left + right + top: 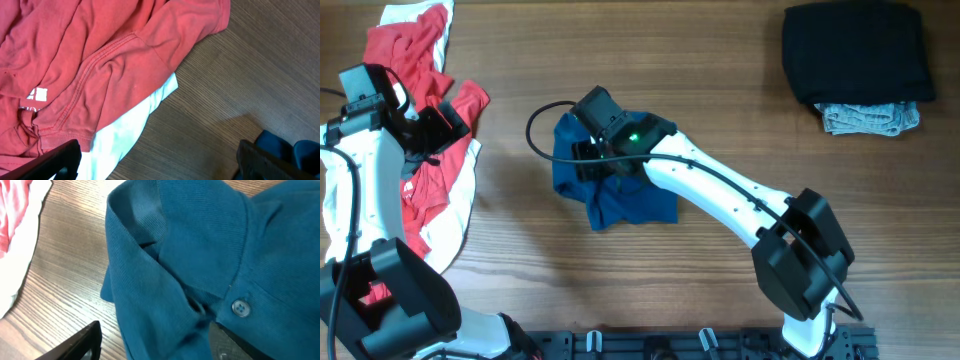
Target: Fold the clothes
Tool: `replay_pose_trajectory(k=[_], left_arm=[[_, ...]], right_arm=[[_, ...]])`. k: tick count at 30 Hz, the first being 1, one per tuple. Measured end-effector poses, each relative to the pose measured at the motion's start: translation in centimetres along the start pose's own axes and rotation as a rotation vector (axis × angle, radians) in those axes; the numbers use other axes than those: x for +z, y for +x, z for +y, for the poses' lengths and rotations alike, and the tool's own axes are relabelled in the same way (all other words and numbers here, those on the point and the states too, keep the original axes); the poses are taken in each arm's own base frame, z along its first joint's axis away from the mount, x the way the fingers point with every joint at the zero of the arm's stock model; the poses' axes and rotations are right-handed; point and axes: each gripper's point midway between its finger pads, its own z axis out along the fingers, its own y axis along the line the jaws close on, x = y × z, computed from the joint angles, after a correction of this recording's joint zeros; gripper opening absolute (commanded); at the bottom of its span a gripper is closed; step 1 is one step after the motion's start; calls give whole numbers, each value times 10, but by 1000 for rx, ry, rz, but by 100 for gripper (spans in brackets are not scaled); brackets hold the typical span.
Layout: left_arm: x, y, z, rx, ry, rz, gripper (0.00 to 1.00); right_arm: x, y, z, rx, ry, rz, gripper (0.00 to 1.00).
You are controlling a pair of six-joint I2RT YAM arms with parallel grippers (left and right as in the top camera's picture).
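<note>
a crumpled blue shirt [620, 195] lies bunched near the middle of the wooden tabletop [720, 60]. the right hand [588, 152] sits low over the shirt's far left part. in the right wrist view its fingers [75, 342] stand apart: one is over bare wood just beside the shirt's edge, the other is over the cloth, and neither pinches a fold, so this hand is open. the same view shows the shirt's collar [150, 227] turned up and a small button [241, 308] on the placket.

well to the left of the blue shirt is a heap with a red garment [415, 55] lying on a white garment [450, 215]. the left hand [428, 128] hovers over that heap, on the side nearer the shirt. it is wide open with nothing between its fingers [55, 160], and the red hem and a white edge lie below it.

far to the right of the blue shirt and further back, a folded black garment [855, 50] rests on a folded light blue garment [870, 118].
</note>
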Motion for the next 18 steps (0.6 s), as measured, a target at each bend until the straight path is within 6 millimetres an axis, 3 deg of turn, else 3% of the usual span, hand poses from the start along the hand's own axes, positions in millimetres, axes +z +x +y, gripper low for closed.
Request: replay_pose_trajectory(k=[5, 6, 9, 16, 18], left_arm=[[0, 0, 0, 0, 0, 0, 100], [0, 0, 0, 0, 0, 0, 100], [0, 0, 0, 0, 0, 0, 100], [0, 0, 0, 0, 0, 0, 100], [0, -1, 0, 0, 1, -3, 100]], right_arm=[[34, 13, -2, 22, -15, 63, 34], [40, 15, -2, 32, -18, 71, 24], [42, 9, 3, 35, -43, 49, 7], [41, 7, 10, 29, -68, 44, 4], [38, 4, 23, 10, -91, 28, 4]])
